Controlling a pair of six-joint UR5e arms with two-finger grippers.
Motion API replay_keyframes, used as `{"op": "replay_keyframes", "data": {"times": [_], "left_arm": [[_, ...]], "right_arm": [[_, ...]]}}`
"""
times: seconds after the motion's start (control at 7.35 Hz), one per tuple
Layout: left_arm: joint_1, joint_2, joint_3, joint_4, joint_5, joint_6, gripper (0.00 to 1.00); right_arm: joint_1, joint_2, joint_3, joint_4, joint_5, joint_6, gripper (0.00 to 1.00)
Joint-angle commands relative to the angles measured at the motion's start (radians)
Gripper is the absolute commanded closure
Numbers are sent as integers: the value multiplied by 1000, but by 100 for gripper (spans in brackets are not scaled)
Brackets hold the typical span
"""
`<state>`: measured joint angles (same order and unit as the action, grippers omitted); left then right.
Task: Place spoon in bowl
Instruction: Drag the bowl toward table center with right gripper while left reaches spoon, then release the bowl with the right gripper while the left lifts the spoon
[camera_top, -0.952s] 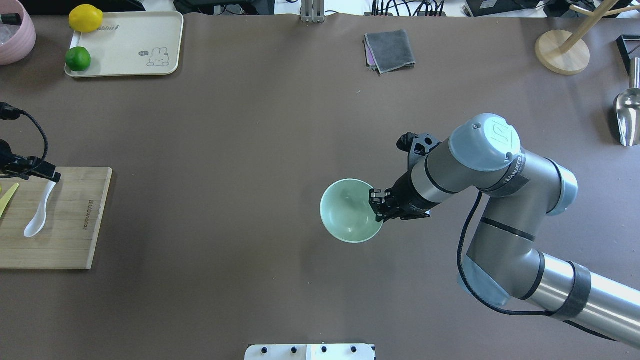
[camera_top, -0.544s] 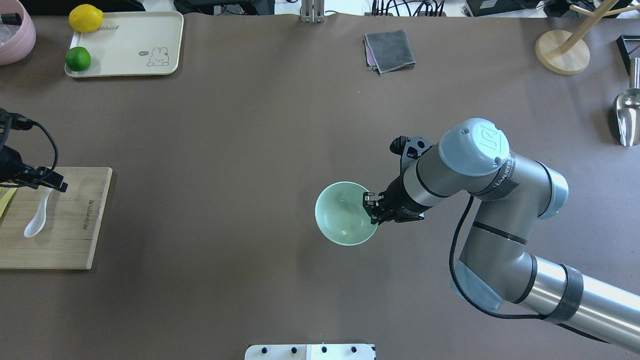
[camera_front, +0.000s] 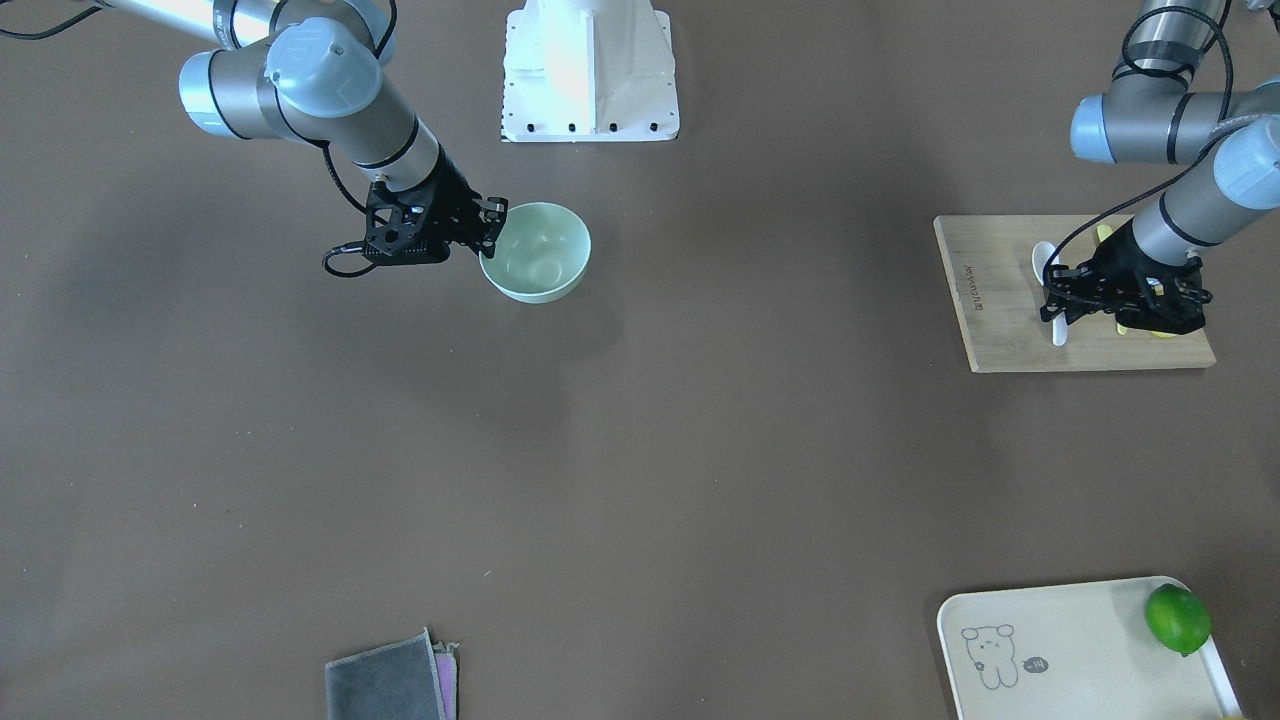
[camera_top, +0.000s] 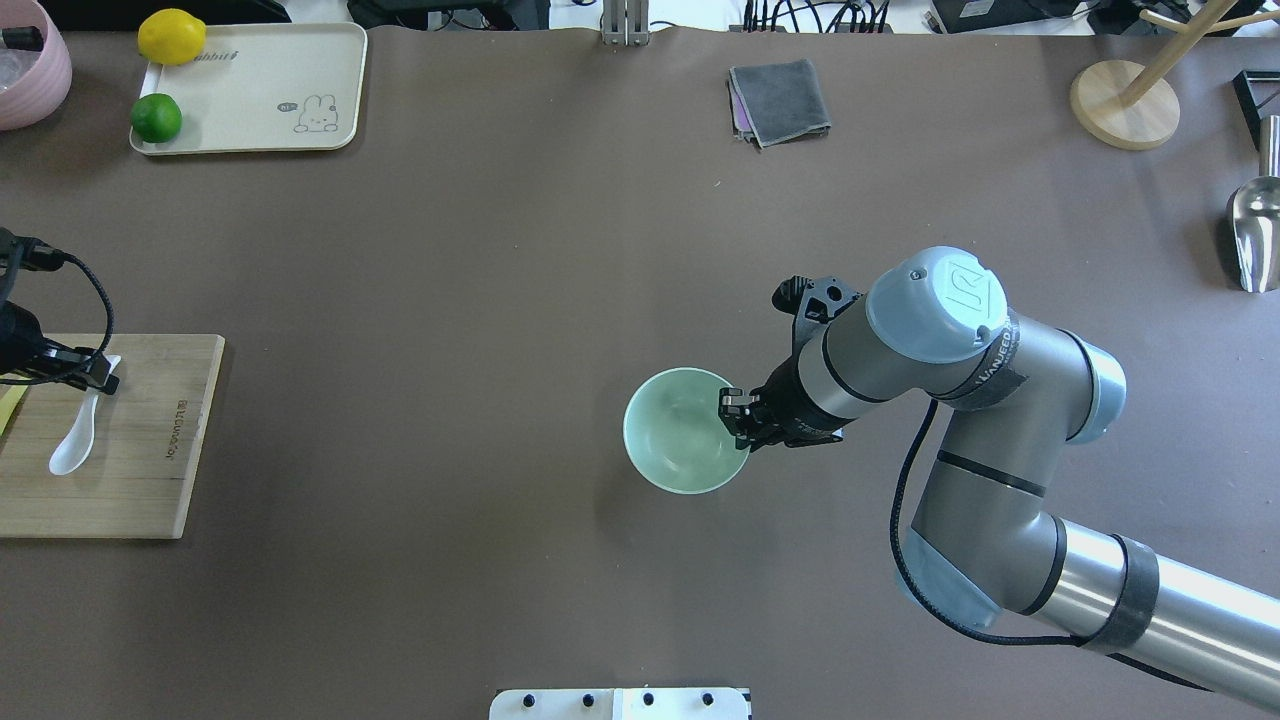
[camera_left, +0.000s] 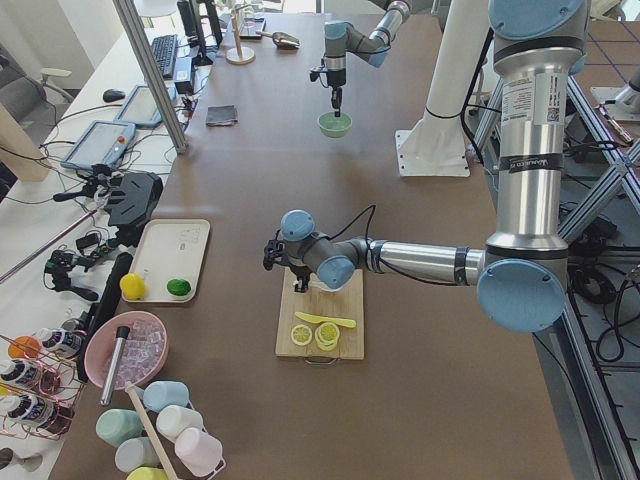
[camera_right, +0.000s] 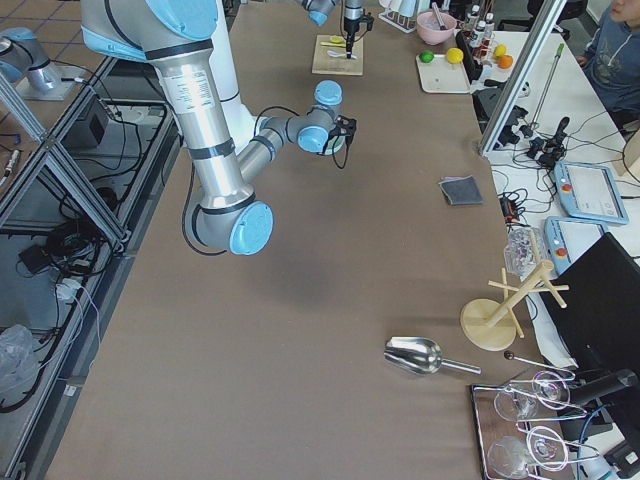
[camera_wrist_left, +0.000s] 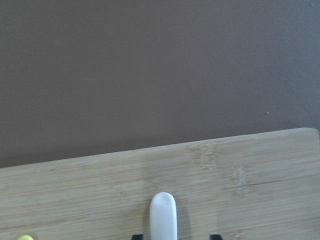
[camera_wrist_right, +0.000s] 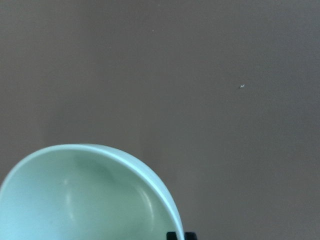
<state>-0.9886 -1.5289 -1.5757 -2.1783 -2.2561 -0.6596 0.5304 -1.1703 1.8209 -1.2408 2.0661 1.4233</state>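
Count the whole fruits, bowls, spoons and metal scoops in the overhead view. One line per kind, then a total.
Whole fruits: 2, the lemon and the lime
Bowls: 2, the mint-green bowl and the pink bowl
Spoons: 1, the white spoon
Metal scoops: 1, the metal scoop
Total: 6

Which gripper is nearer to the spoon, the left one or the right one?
Left. The left gripper is directly over the handle of the spoon on the cutting board, one finger on each side. The right gripper is far across the table, at the rim of the bowl.
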Motion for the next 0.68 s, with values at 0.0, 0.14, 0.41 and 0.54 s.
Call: {"op": "replay_keyframes", "data": {"times": [0.0, 0.14, 0.41, 0.54], "left_arm": [[-1, 16, -4, 0, 1, 3, 100], [-1, 16, -9, 2, 1, 2, 100], [-2, 13, -68, 11, -11, -8, 100], [-2, 9, -149, 67, -13, -14, 100]], "right_arm": [[-1, 0, 11, 0, -17, 0, 0], [6, -2, 12, -2, -15, 0, 0], [29, -5, 37, -25, -6, -7, 0], [54, -12, 81, -93, -4, -21, 0]]}}
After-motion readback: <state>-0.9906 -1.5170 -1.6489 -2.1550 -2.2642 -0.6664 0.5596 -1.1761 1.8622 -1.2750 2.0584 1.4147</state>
